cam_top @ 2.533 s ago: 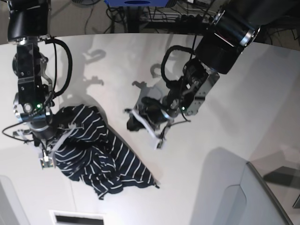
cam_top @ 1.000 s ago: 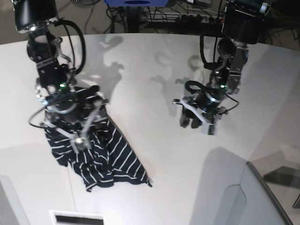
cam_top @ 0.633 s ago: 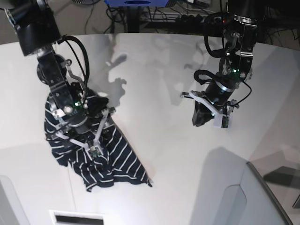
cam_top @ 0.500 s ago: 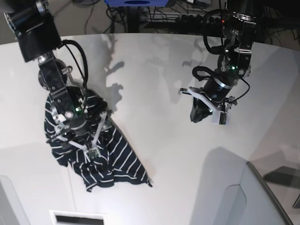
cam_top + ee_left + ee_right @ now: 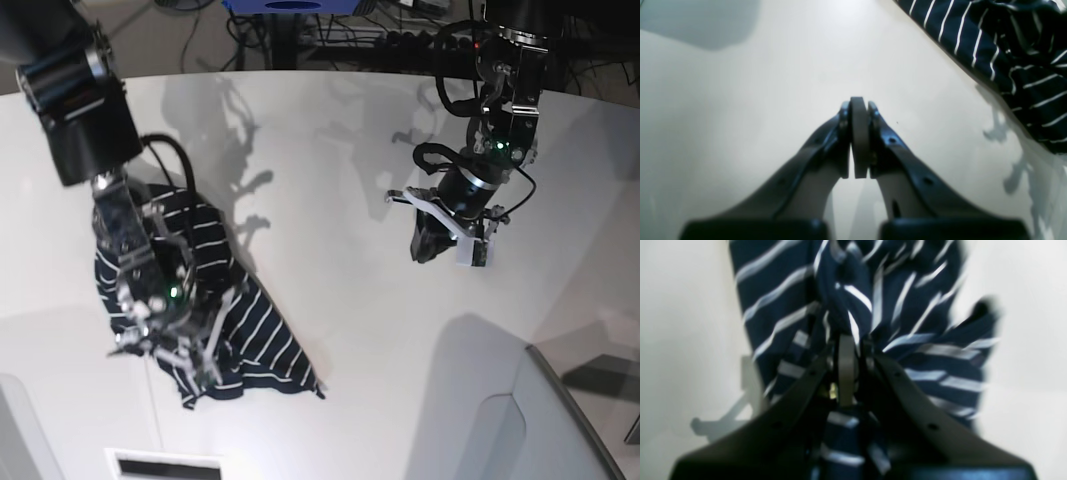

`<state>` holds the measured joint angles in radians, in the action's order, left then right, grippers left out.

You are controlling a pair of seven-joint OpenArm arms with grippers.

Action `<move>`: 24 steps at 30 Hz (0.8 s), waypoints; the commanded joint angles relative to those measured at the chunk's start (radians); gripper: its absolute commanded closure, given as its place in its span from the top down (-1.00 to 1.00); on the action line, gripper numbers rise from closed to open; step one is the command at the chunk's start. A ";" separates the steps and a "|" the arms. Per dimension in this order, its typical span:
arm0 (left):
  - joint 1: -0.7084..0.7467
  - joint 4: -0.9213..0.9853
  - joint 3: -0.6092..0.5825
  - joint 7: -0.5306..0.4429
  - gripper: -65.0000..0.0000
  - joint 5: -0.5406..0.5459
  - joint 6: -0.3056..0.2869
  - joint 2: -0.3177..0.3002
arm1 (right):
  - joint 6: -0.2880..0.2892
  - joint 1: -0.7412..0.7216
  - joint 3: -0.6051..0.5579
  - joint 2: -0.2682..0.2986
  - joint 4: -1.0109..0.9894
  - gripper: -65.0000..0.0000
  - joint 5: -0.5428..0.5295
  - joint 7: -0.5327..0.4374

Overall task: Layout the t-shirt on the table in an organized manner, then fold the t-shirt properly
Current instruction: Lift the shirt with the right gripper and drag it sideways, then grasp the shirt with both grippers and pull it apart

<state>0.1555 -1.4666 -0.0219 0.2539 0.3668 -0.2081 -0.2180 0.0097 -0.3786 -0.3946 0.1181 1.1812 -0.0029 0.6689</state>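
Observation:
The t-shirt, dark navy with thin white stripes, lies crumpled on the left half of the white table. My right gripper is down on its near part. In the right wrist view that gripper is shut on a bunched fold of the t-shirt. My left gripper hovers over bare table at the right, well apart from the shirt. In the left wrist view it is shut, pads pressed together with nothing between them. The t-shirt's edge shows at the top right.
A grey panel rises at the near right corner. A white slotted piece sits at the bottom left. Cables and a blue object lie beyond the curved far edge.
My right arm has moved toward the shirt's near part and its gripper has stayed shut. The left gripper stays shut and has moved up and to the right.

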 commanded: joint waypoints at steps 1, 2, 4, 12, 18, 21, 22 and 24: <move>-0.007 -0.016 0.004 -0.017 -1.00 0.008 -0.001 -0.005 | -0.009 -0.073 0.001 0.021 -0.002 -0.99 0.008 -0.027; -0.007 -0.016 0.004 -0.008 -1.00 0.008 -0.001 -0.005 | -0.009 -0.105 -0.002 0.032 -0.027 -0.99 0.008 -0.028; -0.007 -0.016 0.004 0.017 -1.00 0.008 -0.001 -0.005 | -0.009 -0.168 -0.002 0.041 -0.094 -0.99 0.008 -0.056; -0.009 -0.016 0.001 0.034 -1.00 0.008 -0.001 -0.004 | -0.017 -0.379 0.006 0.093 -0.524 -0.86 0.008 -0.395; -0.007 -0.015 -0.006 0.034 -1.00 0.008 -0.001 -0.004 | -0.296 -0.504 0.006 0.122 -0.788 0.49 0.008 -0.614; -0.007 -0.015 -0.008 0.034 -1.00 0.008 -0.001 -0.004 | -0.377 -0.511 0.006 0.139 -0.792 0.97 0.007 -0.630; -0.007 -0.015 -0.008 0.034 -1.00 0.008 -0.001 -0.002 | -0.376 -0.511 0.006 0.139 -0.792 0.96 0.007 -0.630; -0.012 -0.015 -0.008 0.034 -1.00 0.008 -0.001 -0.001 | -0.376 -0.486 0.003 0.137 -0.789 0.95 0.007 -0.625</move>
<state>0.1551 -1.4651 -0.0299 0.3077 0.3668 -0.2085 -0.2157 -0.3588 -0.8345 -0.3920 0.2539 0.3786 0.0010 0.0620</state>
